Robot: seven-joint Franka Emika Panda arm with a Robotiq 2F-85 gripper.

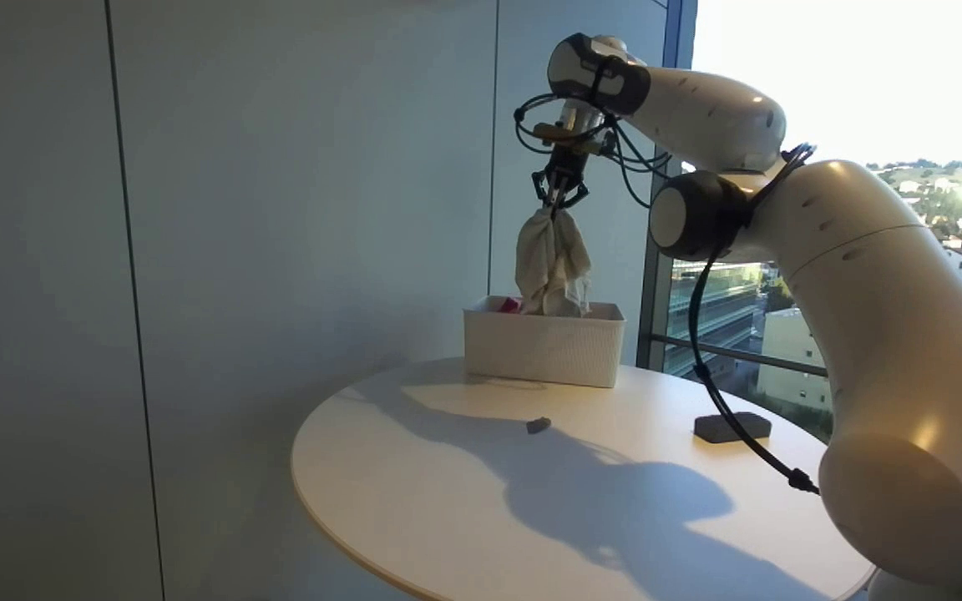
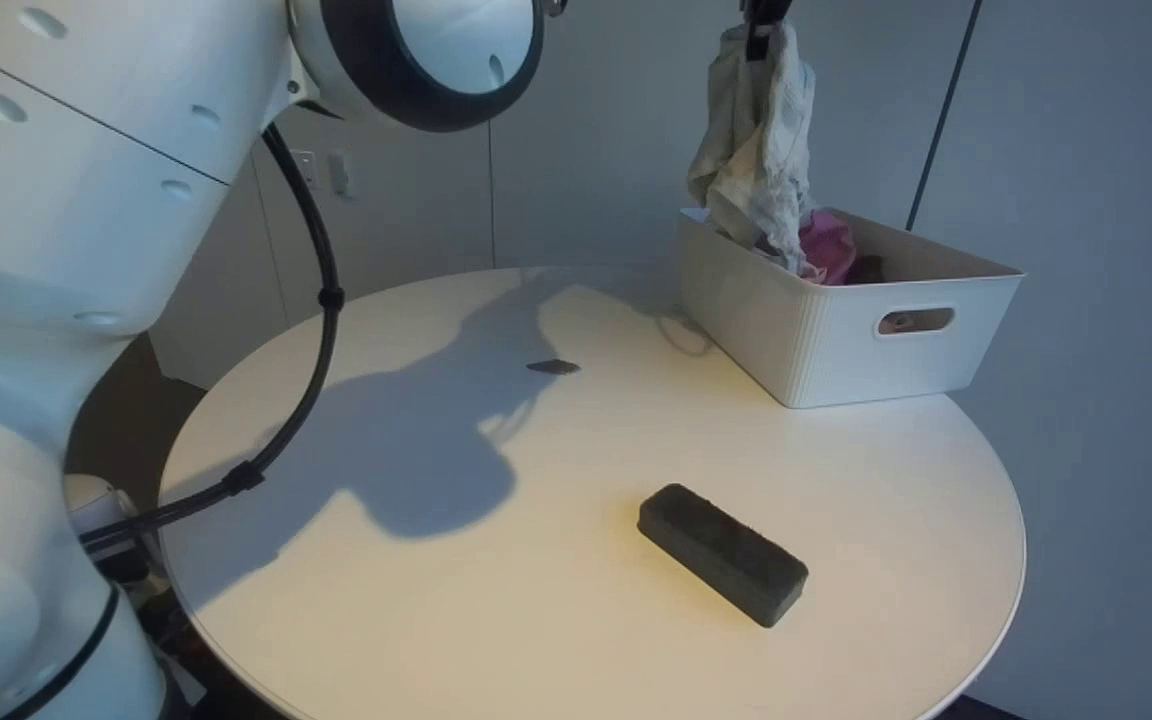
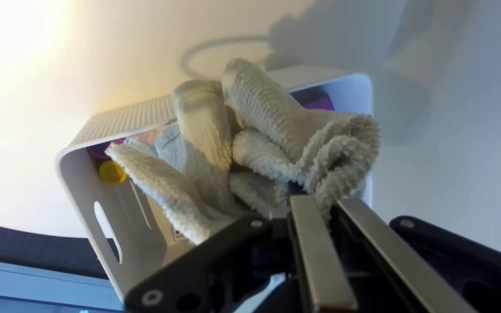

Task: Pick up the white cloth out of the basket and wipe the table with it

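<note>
I had the white cloth (image 2: 758,150) by its top, my gripper (image 1: 557,204) drawn nearly together, a bunched pinch of fabric between the fingers (image 3: 322,252). The cloth hung straight below, over the basket (image 2: 756,322), its lowest folds dipping behind the rim in both exterior views, so I judged it not wholly out; how far down the end reached I could not tell. The wrist view showed a fuzzy, towel-like nap falling in thick, loose rolls. I reckoned it light and quite soft, nothing to break and little to slip, with a pile that should bite well against flat pads. The gathered top seemed a sound place to hold: a pinch there left the skirt free to spread once it met the table (image 1: 414,517). The price of such limpness, I thought, was that it could trail and might drag up the pink item (image 2: 829,245) beside it, so a straight lift until the lower end cleared the rim looked wise. For wiping, I would have wanted the grip low, fabric bunched under the fingertips, and a path around the dark block (image 2: 723,555).
</note>
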